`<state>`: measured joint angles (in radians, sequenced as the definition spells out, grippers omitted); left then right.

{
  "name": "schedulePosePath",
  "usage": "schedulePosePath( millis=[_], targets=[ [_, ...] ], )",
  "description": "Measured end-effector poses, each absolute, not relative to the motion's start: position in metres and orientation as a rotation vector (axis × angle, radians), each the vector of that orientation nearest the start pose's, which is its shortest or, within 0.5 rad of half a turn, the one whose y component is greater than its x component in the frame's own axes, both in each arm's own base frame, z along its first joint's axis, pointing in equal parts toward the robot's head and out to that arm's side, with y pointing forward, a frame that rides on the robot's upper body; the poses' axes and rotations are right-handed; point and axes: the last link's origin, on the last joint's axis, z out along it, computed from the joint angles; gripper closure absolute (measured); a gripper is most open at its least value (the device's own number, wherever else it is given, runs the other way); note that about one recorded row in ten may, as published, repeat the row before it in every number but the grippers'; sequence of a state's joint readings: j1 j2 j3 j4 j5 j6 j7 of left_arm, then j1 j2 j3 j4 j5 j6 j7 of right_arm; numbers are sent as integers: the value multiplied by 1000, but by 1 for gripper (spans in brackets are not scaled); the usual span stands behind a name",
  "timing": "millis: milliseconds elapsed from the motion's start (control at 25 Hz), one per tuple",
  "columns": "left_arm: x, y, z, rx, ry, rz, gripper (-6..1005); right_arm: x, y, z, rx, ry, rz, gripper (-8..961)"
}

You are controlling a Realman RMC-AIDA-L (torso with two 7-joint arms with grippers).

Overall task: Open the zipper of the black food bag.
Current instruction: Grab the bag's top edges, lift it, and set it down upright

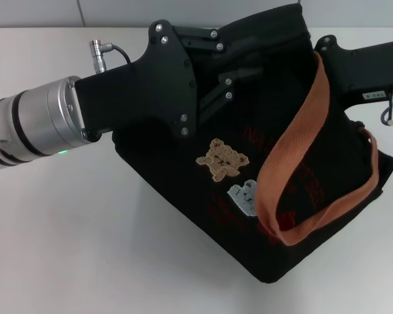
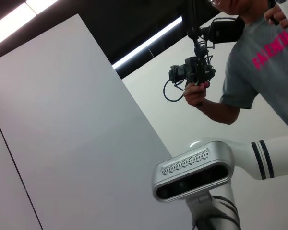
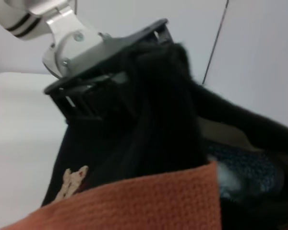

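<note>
Left gripper: we are seeing it gripping the bag top; right gripper behind; we cannot tell the right one's jaw state.

Head view: downward onto the white table, close over the black food bag. Left wrist view: upward, away from its claw, toward the robot's head and a cameraman. Right wrist view: pressed against the bag, sharing the left gripper with the head view.
</note>
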<state>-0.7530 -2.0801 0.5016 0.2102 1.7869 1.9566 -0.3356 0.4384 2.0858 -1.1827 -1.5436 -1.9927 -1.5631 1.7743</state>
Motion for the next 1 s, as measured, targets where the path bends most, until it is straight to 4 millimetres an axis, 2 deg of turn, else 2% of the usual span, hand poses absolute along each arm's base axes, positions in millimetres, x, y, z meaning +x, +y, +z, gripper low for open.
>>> schedulePosePath(
  millis=[80,200,480,520,560,720,1000],
  targets=[
    [-164,312,-13,-2292,654,-1417,846,131,326,48,-2835,-85,298,956],
    [-165,313,-12,-2281,650,-1410,846,139,313,57,-2886,-122,277,955],
    [-166,314,-11,-2263,635,-1409,846,162,305,84,-2911,-75,258,956],
    [-165,315,-11,-2256,631,-1410,846,171,301,90,-2921,-35,263,956],
    [-165,315,-10,-2253,630,-1409,846,171,301,90,-2921,-35,263,956],
    [-163,316,-10,-2248,635,-1412,846,192,292,100,-2927,48,319,955],
    [-162,317,-10,-2247,643,-1415,846,213,298,114,-2898,242,494,955]
  ],
)
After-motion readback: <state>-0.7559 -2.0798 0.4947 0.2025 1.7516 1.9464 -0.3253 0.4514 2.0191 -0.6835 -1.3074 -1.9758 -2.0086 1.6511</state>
